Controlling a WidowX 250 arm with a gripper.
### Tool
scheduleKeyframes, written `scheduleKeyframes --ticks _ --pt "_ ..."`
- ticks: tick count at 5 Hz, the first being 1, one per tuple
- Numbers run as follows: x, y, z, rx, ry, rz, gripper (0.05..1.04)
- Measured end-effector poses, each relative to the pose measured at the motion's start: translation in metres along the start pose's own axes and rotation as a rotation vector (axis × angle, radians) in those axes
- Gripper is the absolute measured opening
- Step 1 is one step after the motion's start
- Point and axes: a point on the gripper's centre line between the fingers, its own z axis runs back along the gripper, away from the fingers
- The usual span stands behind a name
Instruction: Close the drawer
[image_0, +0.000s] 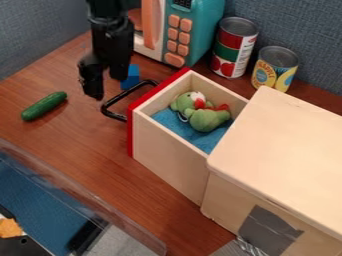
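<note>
Camera view: my black two-finger gripper (107, 86) hangs open near the black loop handle (105, 109). I'd push the red-fronted wooden drawer (167, 165) squarely inward, never skewed.

Lettered labels (246, 54) wrap the red-and-green can (228, 44) and the yellow can (273, 73)
</note>
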Motion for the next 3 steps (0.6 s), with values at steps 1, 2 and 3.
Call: scheduleKeyframes --ticks 1,2,3 --pt "0.0 -0.003 -0.01 -0.02 0.008 -0.082 0.999" --pt "0.004 -0.007 -0.023 -0.045 0.032 -0.121 0.999" --pt "0.012 -0.01 -0.03 -0.037 0.024 -0.109 1.0"
